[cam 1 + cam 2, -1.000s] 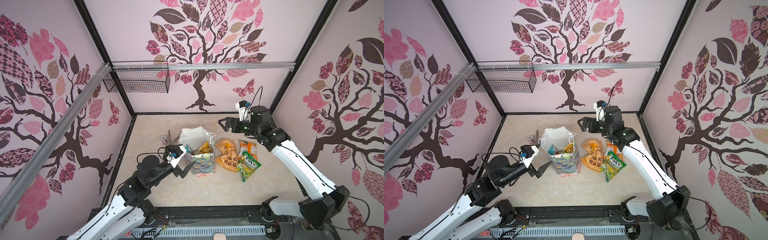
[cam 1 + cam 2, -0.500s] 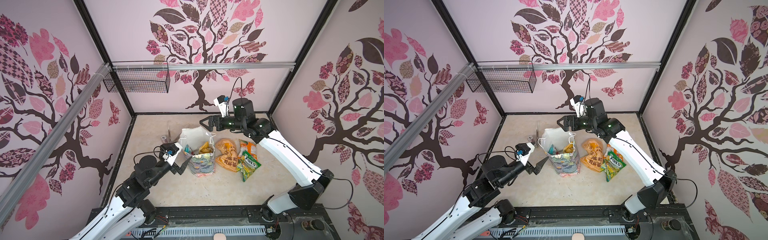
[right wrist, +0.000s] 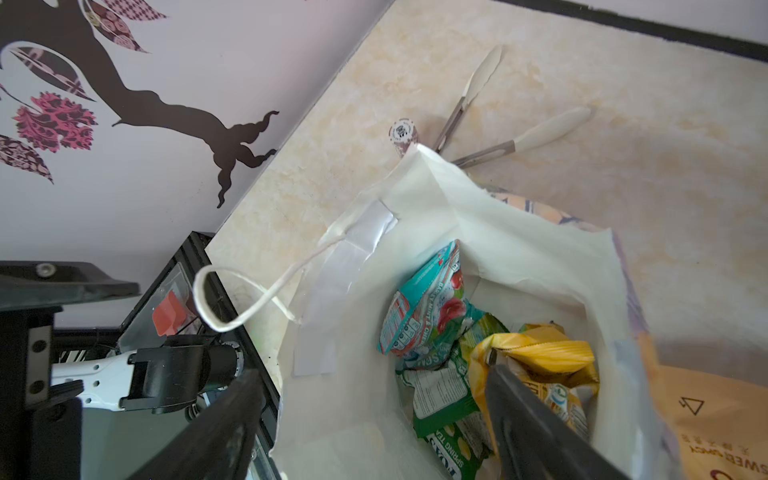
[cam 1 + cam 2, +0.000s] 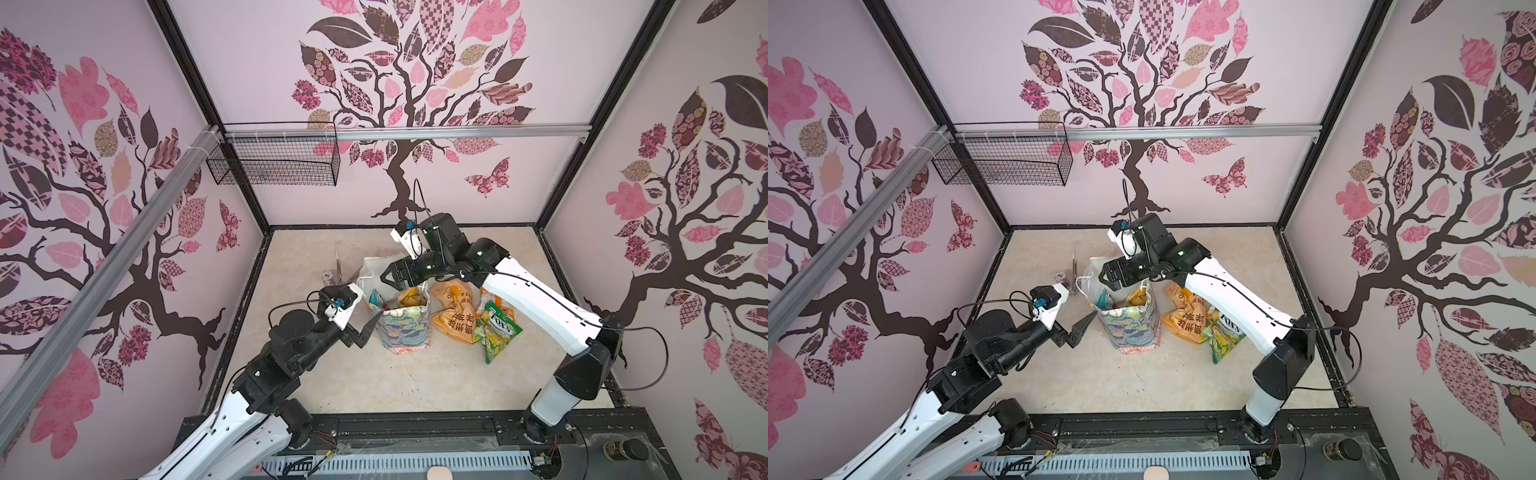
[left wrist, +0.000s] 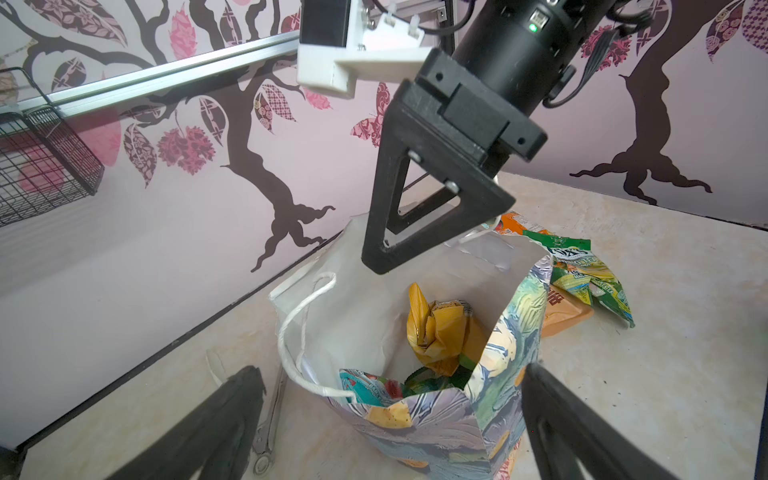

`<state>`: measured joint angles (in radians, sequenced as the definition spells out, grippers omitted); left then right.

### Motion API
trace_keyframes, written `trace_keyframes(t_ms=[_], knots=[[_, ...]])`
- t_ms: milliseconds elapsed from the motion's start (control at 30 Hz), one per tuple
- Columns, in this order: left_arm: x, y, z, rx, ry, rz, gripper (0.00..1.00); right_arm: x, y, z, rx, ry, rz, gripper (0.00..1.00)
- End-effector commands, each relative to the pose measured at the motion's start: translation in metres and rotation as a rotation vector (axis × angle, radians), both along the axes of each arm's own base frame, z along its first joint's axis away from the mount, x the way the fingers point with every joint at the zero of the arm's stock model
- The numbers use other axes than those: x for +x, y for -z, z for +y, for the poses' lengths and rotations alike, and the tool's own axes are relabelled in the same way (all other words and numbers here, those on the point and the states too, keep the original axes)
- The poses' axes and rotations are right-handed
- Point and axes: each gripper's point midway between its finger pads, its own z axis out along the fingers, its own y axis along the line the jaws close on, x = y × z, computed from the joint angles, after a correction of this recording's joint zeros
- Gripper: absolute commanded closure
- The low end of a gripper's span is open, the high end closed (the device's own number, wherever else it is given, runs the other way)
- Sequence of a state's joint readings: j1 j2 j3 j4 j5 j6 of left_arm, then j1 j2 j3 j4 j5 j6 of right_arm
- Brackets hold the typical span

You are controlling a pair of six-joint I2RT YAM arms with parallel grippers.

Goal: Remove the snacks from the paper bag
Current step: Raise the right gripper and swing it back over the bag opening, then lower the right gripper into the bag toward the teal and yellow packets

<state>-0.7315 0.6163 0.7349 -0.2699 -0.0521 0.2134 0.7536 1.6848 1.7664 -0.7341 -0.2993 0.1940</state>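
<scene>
Several snacks (image 3: 424,299) half hidden deep inside the paper bag (image 3: 519,232) under the wide-jawed right gripper (image 3: 370,372); left gripper (image 5: 390,370) likewise wide

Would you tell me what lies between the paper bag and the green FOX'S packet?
The large orange packet lies there, as both top views show.

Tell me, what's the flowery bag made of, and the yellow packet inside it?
The flowery bag looks like paper: matte white inside, with creases and folded edges. The yellow packet seems thin plastic or foil film: it shines and crinkles.
</scene>
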Motion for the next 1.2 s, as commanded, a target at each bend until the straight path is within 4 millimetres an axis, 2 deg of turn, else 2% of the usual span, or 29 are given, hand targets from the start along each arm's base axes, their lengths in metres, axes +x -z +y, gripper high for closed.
trace_keyframes(t_ms=[0, 200, 367, 567, 1167], knots=[[0.003, -0.004, 0.003, -0.013, -0.017, -0.018, 0.02, -0.002, 0.025, -0.002, -0.104, -0.020, 0.020, 0.17], [0.004, -0.003, 0.003, -0.012, -0.021, -0.015, 0.02, 0.001, 0.053, -0.002, -0.238, -0.002, 0.007, 0.21], [0.004, -0.004, 0.004, -0.013, -0.023, -0.018, 0.02, 0.000, 0.077, 0.011, -0.299, -0.021, 0.002, 0.21], [0.003, -0.007, 0.008, -0.016, -0.033, -0.030, 0.02, 0.010, 0.101, 0.006, -0.374, 0.017, -0.019, 0.19], [0.004, -0.007, 0.008, -0.017, -0.035, -0.030, 0.02, 0.017, 0.164, 0.004, -0.455, 0.023, -0.006, 0.19]])
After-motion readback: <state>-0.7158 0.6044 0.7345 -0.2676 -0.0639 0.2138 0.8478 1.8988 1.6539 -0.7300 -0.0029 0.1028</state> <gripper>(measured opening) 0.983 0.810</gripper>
